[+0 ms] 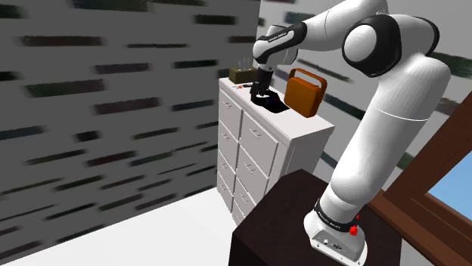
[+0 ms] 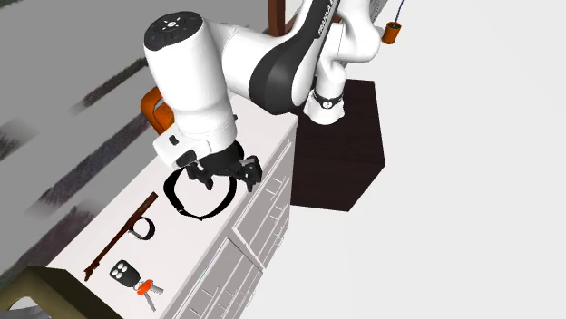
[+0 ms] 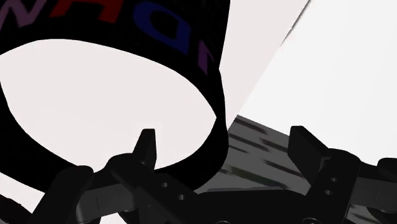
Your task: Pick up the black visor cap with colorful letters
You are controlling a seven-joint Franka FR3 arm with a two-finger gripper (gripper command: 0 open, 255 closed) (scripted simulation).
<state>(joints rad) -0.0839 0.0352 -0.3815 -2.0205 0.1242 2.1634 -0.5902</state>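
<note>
The black visor cap (image 2: pixel 184 207) lies as an open ring on the white dresser top (image 2: pixel 258 136). In the wrist view its band (image 3: pixel 95 22) carries red, blue and purple letters. My gripper (image 2: pixel 238 172) hangs low over the ring's side nearest the dresser's front edge. Its fingers are open, and one side of the band runs between the two fingertips (image 3: pixel 147 141) without being clasped. In the shoulder view the gripper (image 1: pixel 261 91) points down at the cap (image 1: pixel 274 103), next to an orange bag.
An orange bag (image 1: pixel 305 92) stands right behind the cap. An olive box (image 1: pixel 242 73) sits at the dresser's far end. A key fob with keys (image 2: pixel 132 275) and a brown stick with a ring (image 2: pixel 122 231) lie beyond the cap. My dark stand (image 1: pixel 287 219) adjoins the dresser.
</note>
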